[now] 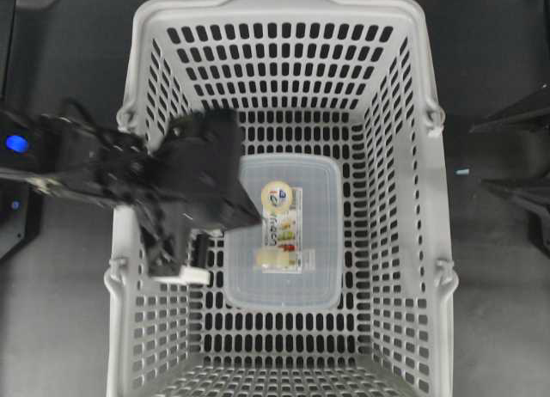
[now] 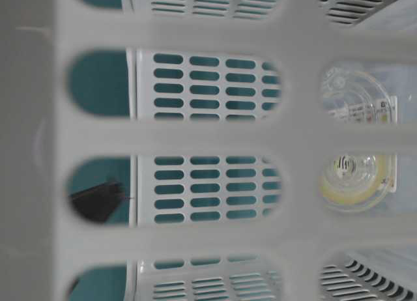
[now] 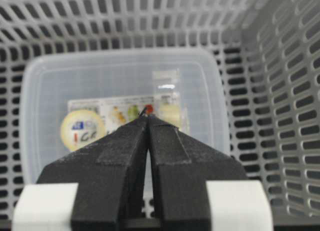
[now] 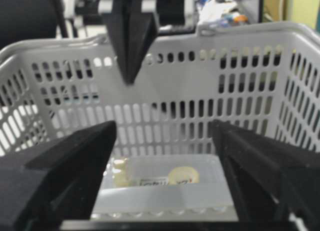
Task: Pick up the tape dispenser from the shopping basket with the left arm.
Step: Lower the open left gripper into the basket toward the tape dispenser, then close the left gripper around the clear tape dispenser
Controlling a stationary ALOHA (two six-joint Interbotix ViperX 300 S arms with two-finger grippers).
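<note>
The left arm's black lattice-framed gripper (image 3: pixel 148 122) has its two fingers pressed together into a single point, with nothing between them; in the right wrist view it (image 4: pixel 131 66) hangs tip-down above the large light-grey slotted plastic shopping basket (image 1: pixel 404 156), its tip level with the upper rows of the far wall's holes and clear of the floor. From overhead, this gripper (image 1: pixel 219 199) reaches in over the basket's left wall, with the arm's small blue light (image 1: pixel 15 143) outside that wall. The flat clear rounded-rectangular plastic container (image 1: pixel 314 234) lies flat on the basket floor, label up, roughly at the basket's middle and apart from all four walls. In the overhead view its long axis runs from the basket's top wall toward its bottom wall, and the container's round cream sticker (image 1: pixel 277 192) sits toward the top wall with the small pictures below it. The container (image 3: pixel 120 91) lies beneath and just ahead of the closed tip, which overlaps the printed label in the left wrist view without visible contact. The right arm's black gripper (image 4: pixel 165 191) stands with its fingers wide apart outside the basket's opposite wall, and the container (image 4: pixel 165 186) shows between them
</note>
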